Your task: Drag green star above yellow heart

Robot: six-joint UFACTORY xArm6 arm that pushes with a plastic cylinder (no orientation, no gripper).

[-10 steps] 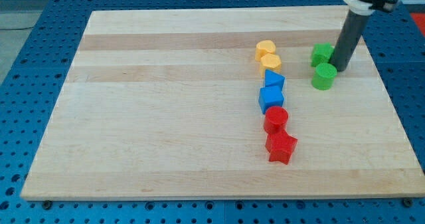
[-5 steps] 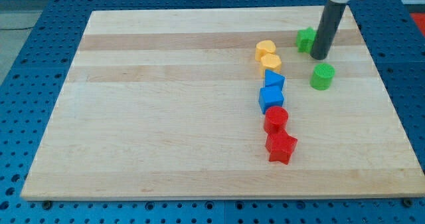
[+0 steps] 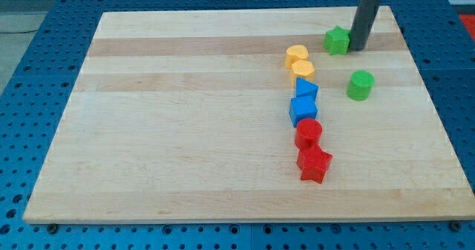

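Observation:
The green star (image 3: 337, 40) lies near the view's top right of the wooden board (image 3: 185, 131). My tip (image 3: 358, 47) touches the star's right side; the dark rod rises from there out of the view's top. The yellow heart (image 3: 297, 55) lies to the star's left and slightly lower, with a gap between them. It tops a column of blocks.
A second yellow block (image 3: 303, 69) sits just under the heart. Below it stand a blue block (image 3: 306, 89), a blue cube (image 3: 303, 110), a red cylinder (image 3: 308, 133) and a red star (image 3: 314, 164). A green cylinder (image 3: 361, 84) stands below my tip.
My tip has moved toward the view's top and left, pushing the green star away from the green cylinder, closer to the yellow heart and higher on the board.

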